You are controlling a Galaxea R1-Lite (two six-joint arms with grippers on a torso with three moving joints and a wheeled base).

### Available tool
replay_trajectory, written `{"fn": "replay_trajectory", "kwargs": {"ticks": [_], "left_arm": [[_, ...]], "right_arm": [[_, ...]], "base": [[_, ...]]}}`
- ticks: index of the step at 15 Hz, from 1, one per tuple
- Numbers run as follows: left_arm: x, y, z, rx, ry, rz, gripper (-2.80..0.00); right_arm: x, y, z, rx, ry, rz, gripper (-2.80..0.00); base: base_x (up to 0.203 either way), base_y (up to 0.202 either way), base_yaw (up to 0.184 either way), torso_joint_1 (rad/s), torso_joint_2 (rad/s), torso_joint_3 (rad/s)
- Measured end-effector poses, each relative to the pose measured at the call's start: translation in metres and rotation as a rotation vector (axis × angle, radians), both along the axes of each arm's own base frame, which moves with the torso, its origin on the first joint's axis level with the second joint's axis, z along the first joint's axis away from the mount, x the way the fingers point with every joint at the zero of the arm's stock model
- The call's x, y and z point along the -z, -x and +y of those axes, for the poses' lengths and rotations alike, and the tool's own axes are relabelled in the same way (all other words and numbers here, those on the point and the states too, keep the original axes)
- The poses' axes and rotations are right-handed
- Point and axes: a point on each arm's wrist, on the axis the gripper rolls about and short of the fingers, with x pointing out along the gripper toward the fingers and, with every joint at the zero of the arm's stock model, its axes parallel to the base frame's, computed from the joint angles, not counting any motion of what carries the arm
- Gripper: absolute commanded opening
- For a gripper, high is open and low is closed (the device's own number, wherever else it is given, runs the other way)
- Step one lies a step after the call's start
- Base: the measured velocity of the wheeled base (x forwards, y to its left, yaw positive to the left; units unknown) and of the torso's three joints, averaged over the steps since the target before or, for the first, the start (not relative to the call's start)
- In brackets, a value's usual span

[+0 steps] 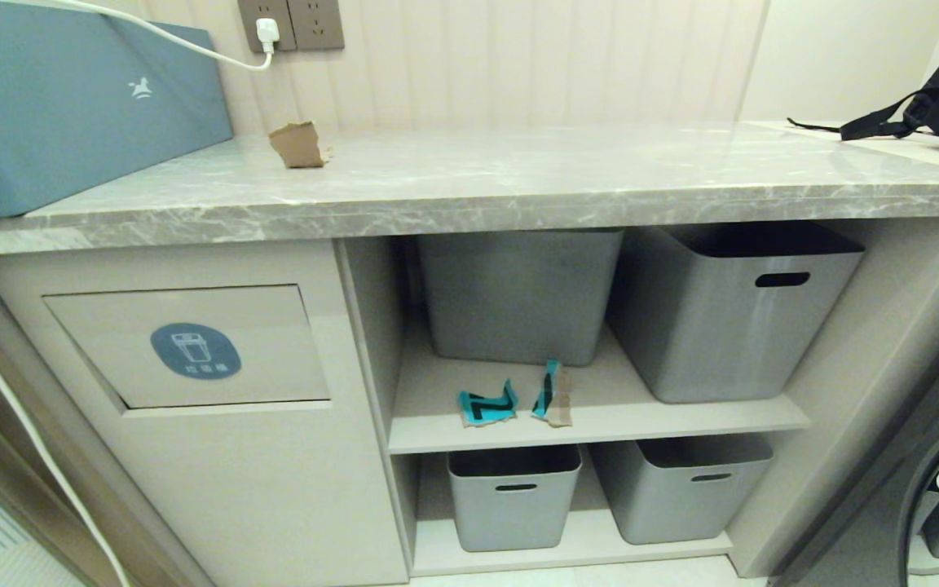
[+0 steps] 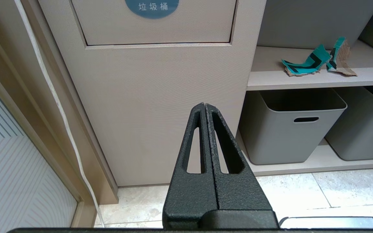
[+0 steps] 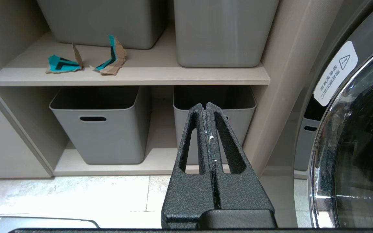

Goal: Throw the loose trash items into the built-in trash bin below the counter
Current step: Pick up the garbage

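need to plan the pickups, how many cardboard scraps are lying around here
3: a plain brown scrap on the counter near the wall, and two teal-printed scraps side by side on the upper shelf. More may be hidden in the tubs.

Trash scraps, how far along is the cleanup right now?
Nothing looks done yet. The plain brown scrap sits on the counter, and the two teal scraps lie on the shelf. Nothing in hand: left claw and right claw are shut, empty. The bin flap is closed.
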Motion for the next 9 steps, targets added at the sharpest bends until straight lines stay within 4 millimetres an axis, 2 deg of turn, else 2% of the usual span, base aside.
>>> {"fn": "replay_trajectory", "kwargs": {"ticks": [4, 9], "left_arm": [[0.0000, 0.0000, 0.0000, 0.000, 0.000, 0.000, -2.80], [0.0000, 0.0000, 0.0000, 0.000, -0.001, 0.000, -2.80]], "right_arm": [[0.0000, 0.0000, 0.0000, 0.000, 0.005, 0.000, -2.80], [0.0009, -0.0002, 0.0000, -0.001, 0.008, 0.004, -2.80]], "base": [[0.000, 0.000, 0.000, 0.000, 0.00, 0.000], [0.000, 0.000, 0.000, 0.081, -0.26, -0.243]]}}
